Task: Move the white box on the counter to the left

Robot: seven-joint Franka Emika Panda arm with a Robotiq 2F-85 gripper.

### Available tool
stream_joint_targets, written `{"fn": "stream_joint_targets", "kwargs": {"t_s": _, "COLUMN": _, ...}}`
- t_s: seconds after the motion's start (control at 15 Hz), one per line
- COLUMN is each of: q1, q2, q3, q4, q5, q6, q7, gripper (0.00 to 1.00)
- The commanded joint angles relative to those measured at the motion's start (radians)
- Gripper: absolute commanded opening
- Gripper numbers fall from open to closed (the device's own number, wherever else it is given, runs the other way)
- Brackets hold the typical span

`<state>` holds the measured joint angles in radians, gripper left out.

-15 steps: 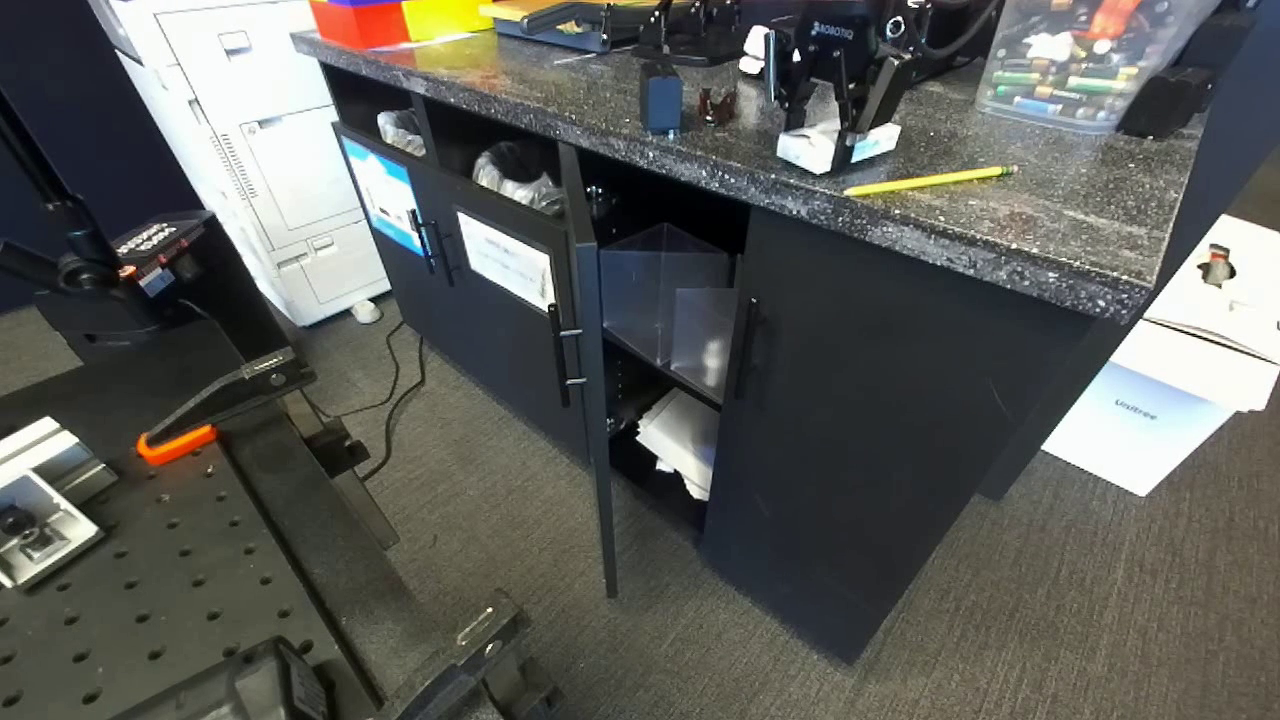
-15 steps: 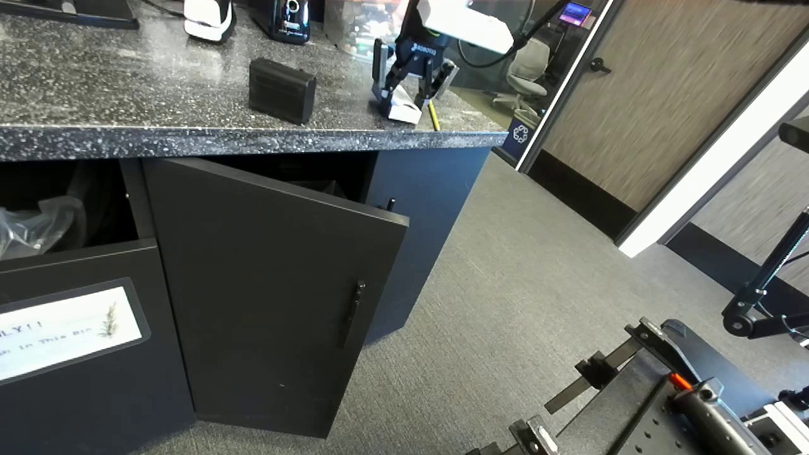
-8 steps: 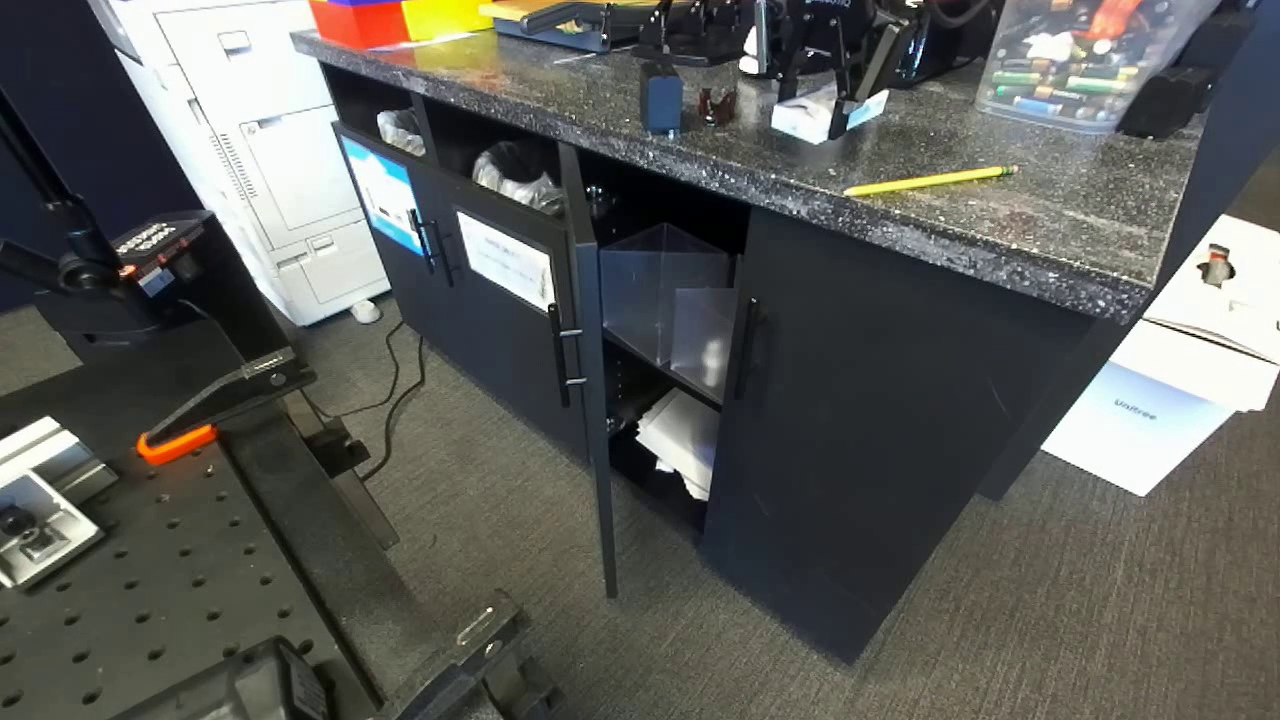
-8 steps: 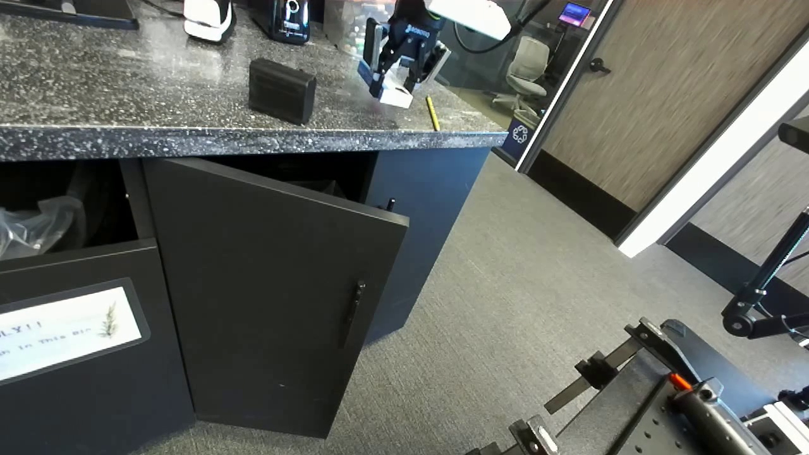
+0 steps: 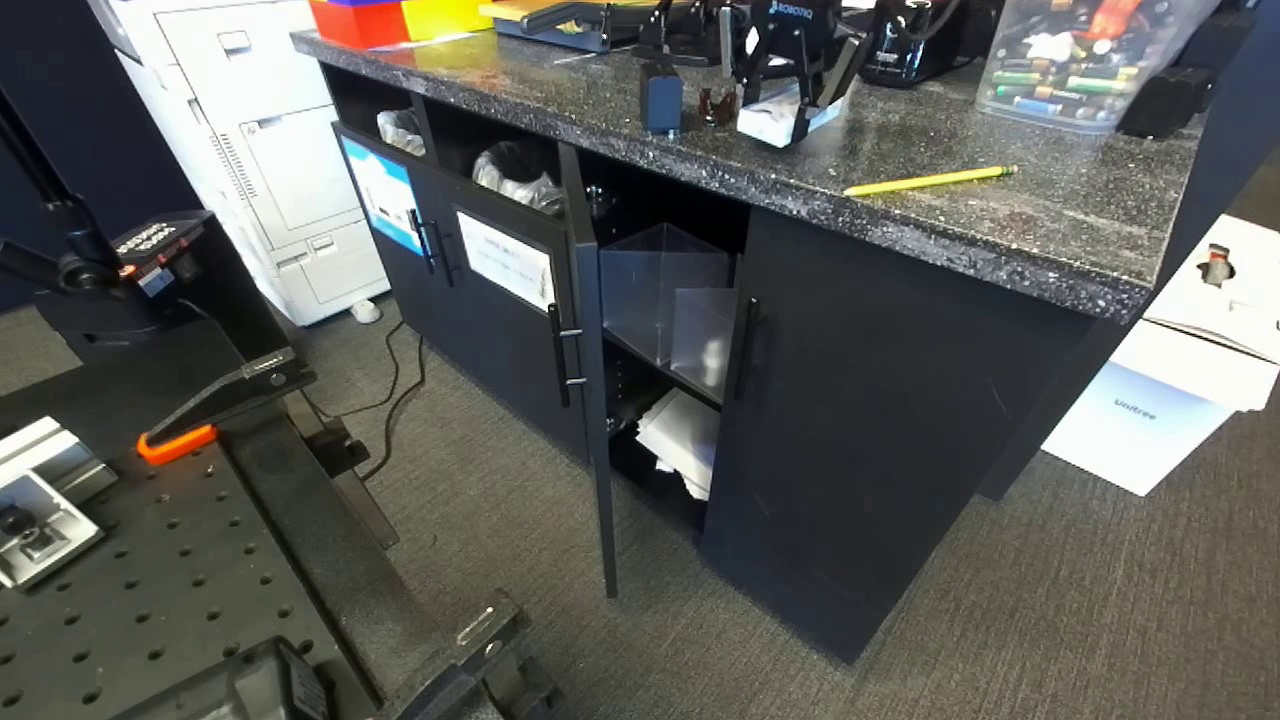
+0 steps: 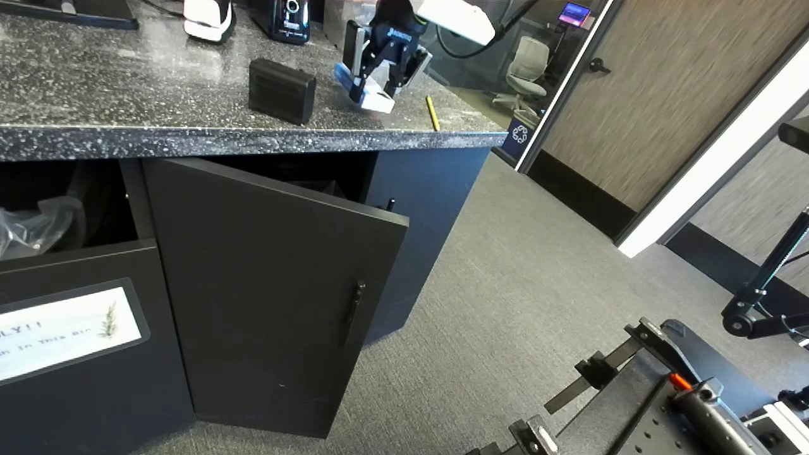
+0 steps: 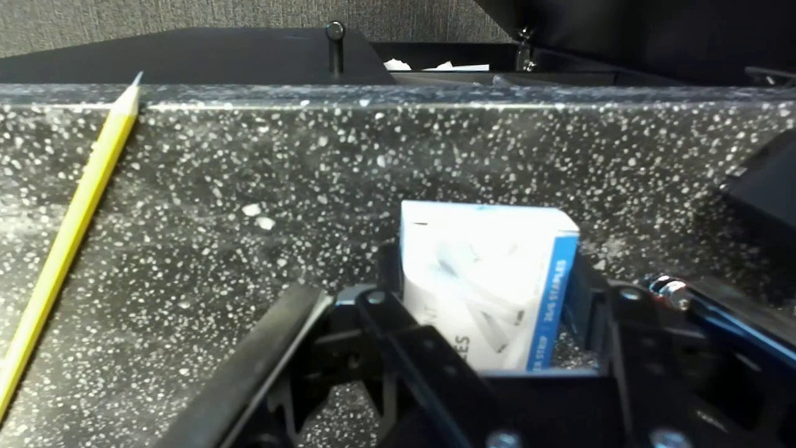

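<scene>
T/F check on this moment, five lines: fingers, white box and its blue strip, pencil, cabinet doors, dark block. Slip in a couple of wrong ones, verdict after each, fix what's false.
1. The fingers hold the white box between them. True.
2. The white box lies on top of the pencil. False: the yellow pencil lies on the counter, apart from the box.
3. The blue strip on the white box includes the word STAPLES. True.
4. All the doors are shut. False: a cabinet door stands open.
5. The dark block and the white box are apart. True.
</scene>
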<state>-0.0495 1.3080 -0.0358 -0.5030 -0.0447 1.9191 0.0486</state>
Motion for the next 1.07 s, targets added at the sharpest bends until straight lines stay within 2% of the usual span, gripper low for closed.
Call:
{"fn": "stream_joint_targets", "kwargs": {"t_s": 0.0, "q1": -0.014, "q2": 0.023, "q3": -0.019, "q4": 0.035, "q5": -0.006, "q6": 0.003, "q7": 0.032, "gripper": 0.34}}
{"fn": "stream_joint_targets", "kwargs": {"t_s": 0.53, "q1": -0.038, "q2": 0.039, "q3": -0.003, "q4": 0.035, "q5": 0.006, "q6": 0.004, "q7": 0.013, "gripper": 0.34}}
{"fn": "stream_joint_targets", "kwargs": {"t_s": 0.6, "q1": -0.038, "q2": 0.036, "q3": -0.002, "q4": 0.035, "q5": 0.006, "q6": 0.002, "q7": 0.013, "gripper": 0.84}}
{"fn": "stream_joint_targets", "kwargs": {"t_s": 0.67, "q1": -0.037, "q2": 0.033, "q3": -0.005, "q4": 0.036, "q5": 0.003, "q6": -0.001, "q7": 0.015, "gripper": 0.86}}
{"fn": "stream_joint_targets", "kwargs": {"t_s": 0.8, "q1": -0.028, "q2": 0.017, "q3": -0.020, "q4": 0.035, "q5": -0.014, "q6": -0.021, "q7": 0.014, "gripper": 0.98}}
{"fn": "stream_joint_targets", "kwargs": {"t_s": 0.87, "q1": -0.025, "q2": 0.005, "q3": -0.028, "q4": 0.036, "q5": -0.022, "q6": -0.031, "q7": 0.013, "gripper": 1.00}}
{"fn": "stream_joint_targets", "kwargs": {"t_s": 0.93, "q1": -0.019, "q2": 0.035, "q3": -0.047, "q4": 0.123, "q5": -0.033, "q6": -0.100, "q7": 0.017, "gripper": 1.00}}
{"fn": "stream_joint_targets", "kwargs": {"t_s": 1.0, "q1": -0.010, "q2": 0.019, "q3": -0.067, "q4": 0.132, "q5": -0.052, "q6": -0.138, "q7": 0.024, "gripper": 1.00}}
